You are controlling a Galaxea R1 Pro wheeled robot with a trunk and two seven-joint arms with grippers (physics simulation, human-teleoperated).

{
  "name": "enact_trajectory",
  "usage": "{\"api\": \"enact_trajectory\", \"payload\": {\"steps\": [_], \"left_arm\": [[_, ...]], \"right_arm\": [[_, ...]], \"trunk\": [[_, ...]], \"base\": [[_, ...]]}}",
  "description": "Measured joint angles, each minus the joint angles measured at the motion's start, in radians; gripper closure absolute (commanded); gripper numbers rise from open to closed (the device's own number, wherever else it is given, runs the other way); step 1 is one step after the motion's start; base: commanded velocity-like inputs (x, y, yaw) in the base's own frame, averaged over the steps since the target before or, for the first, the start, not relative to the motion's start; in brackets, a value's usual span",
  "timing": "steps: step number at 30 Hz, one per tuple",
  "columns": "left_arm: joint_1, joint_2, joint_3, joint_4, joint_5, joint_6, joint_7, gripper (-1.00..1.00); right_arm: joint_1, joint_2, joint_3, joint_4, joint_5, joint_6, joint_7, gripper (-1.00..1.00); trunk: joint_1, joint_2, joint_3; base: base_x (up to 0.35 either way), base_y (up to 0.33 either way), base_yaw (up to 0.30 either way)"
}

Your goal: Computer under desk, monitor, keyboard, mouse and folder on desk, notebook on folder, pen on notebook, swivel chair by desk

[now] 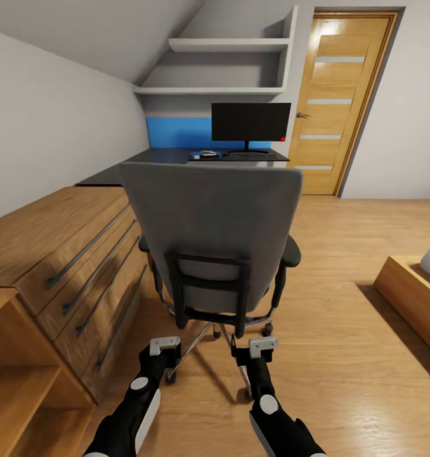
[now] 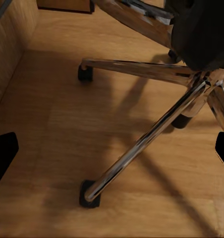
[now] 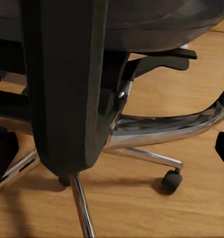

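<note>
The swivel chair (image 1: pixel 210 216) stands just ahead of me with its grey back towards me, hiding its seat. Behind it, the black desk (image 1: pixel 155 157) carries the monitor (image 1: pixel 250 122), with the keyboard (image 1: pixel 247 154) at its foot. Left of the keyboard lies a small flat blue thing (image 1: pixel 196 156) with a pale object on it, too small to name. My left gripper (image 1: pixel 165 348) and right gripper (image 1: pixel 263 347) are open, low behind the chair's dark back frame (image 3: pixel 67 84). The chrome star base (image 2: pixel 141 144) and a castor (image 2: pixel 89 193) lie below the left gripper.
A low oak chest (image 1: pixel 82 254) with bar handles runs along the left, and an open wooden shelf unit (image 1: pixel 18 381) stands at my near left. A low wooden platform (image 1: pixel 411 298) sits at the right. The door (image 1: pixel 342 95) is to the right of the desk.
</note>
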Motion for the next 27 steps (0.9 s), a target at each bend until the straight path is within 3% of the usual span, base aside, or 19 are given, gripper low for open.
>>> {"api": "enact_trajectory", "payload": {"steps": [21, 27], "left_arm": [[0.001, 0.000, -0.002, 0.015, -0.003, -0.001, -0.007, -1.00], [0.001, -0.003, -0.046, 0.027, -0.004, -0.001, -0.012, -1.00]], "right_arm": [[0.000, 0.000, -0.007, -0.001, -0.002, -0.001, -0.002, -1.00], [0.000, 0.000, -0.008, -0.001, -0.001, -0.001, -0.002, -1.00]], "trunk": [[0.000, 0.000, 0.000], [0.000, 0.000, 0.000]], "base": [[0.027, -0.063, 0.000], [0.001, -0.001, 0.000]]}}
